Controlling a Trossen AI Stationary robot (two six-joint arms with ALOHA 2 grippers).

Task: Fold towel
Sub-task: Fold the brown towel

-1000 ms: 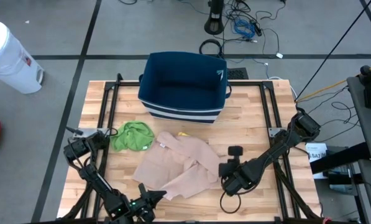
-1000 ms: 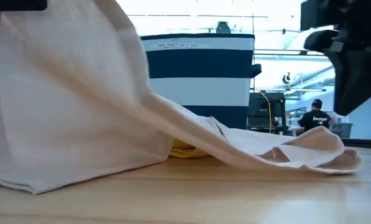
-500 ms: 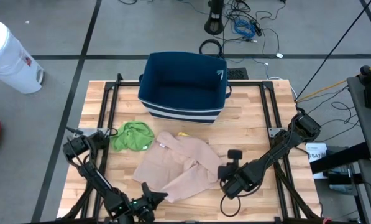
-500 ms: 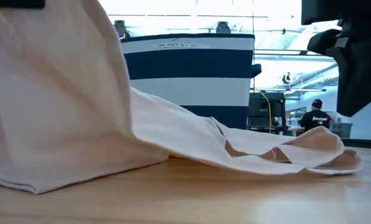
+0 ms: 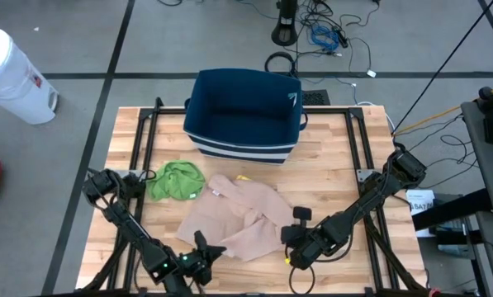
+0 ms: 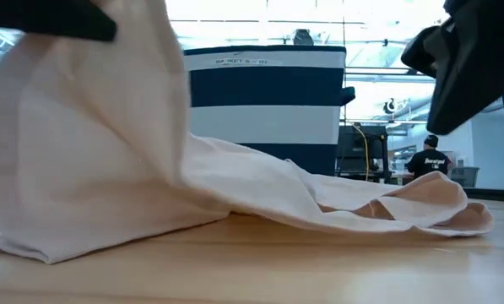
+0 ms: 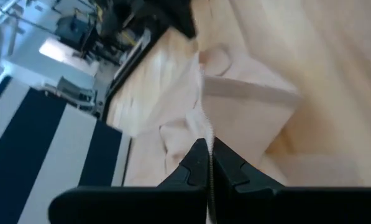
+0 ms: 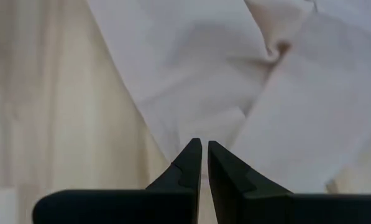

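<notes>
One camera hung overhead, looking straight down on the whole table (image 5: 345,157). Another sat at tabletop level, facing the room. Both wrist cameras peered closely at the beige towel (image 5: 234,219), which every view shared.

We see the left gripper (image 5: 206,250) has barely moved, still holding the pinched near corner of the beige towel (image 5: 234,221) — the spread is about the same along the near side. In the low view the raised fold (image 6: 91,135) leans further across, hiding the yellow patch beneath it that showed a second ago. The right gripper (image 5: 292,255) has slid left along the table and now sits just beside the towel's right edge — fingers together as before.
</notes>
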